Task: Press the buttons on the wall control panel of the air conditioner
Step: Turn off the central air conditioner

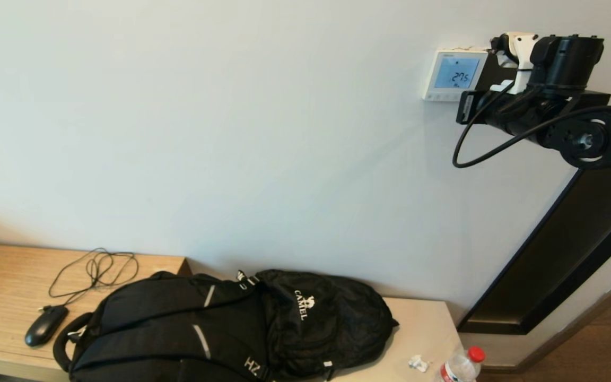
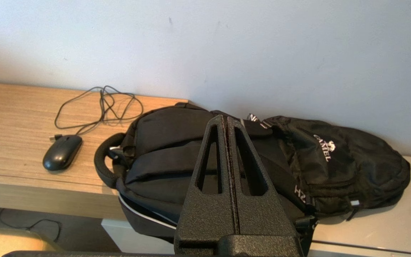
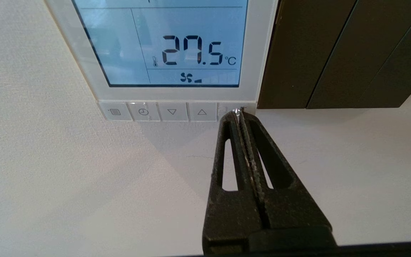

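Pressed-together fingers of your right gripper touch the end button in the row of buttons on the wall control panel, whose screen above the tips reads 27.5. Your left gripper, also closed, hangs over a black backpack.

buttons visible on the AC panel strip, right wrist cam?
5 buttons in a row beneath the screen: menu, clock, down, up, and a fifth largely hidden behind the shut right gripper.
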Robot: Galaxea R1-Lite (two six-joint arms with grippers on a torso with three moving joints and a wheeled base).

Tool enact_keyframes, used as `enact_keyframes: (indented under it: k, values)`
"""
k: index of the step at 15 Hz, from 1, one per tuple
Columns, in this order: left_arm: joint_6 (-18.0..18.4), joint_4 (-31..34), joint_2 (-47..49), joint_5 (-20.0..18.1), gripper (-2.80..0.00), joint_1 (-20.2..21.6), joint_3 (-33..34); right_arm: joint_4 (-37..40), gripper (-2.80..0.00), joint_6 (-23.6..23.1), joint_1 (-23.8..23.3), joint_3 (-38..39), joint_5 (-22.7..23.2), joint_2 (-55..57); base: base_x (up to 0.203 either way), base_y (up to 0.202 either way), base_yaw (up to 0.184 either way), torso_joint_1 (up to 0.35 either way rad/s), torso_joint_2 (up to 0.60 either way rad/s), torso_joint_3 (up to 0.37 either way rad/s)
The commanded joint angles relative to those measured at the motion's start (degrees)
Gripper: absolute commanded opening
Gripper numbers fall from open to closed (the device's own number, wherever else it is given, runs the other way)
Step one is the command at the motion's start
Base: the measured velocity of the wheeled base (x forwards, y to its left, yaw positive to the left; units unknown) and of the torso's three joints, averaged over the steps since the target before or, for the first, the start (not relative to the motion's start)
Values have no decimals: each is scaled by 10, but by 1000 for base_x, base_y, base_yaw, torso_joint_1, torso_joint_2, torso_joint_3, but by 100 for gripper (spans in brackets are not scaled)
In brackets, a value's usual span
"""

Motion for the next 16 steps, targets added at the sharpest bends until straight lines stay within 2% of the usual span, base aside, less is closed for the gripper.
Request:
enact_keyframes:
  k: [1, 11, 16]
  values:
    - [0, 0, 0, 0, -280, 0, -1, -2, -280, 0, 0, -5, 0, 5, 0, 0, 0, 0, 0, 0]
    - [0, 0, 0, 0, -280, 0, 0, -2, -280, 0, -2, -6, 0, 2, 0, 0, 0, 0, 0, 0]
    - [0, 0, 0, 0, -280, 0, -1, 5, -280, 0, 5, 10, -1, -71, 0, 0, 0, 0, 0, 0]
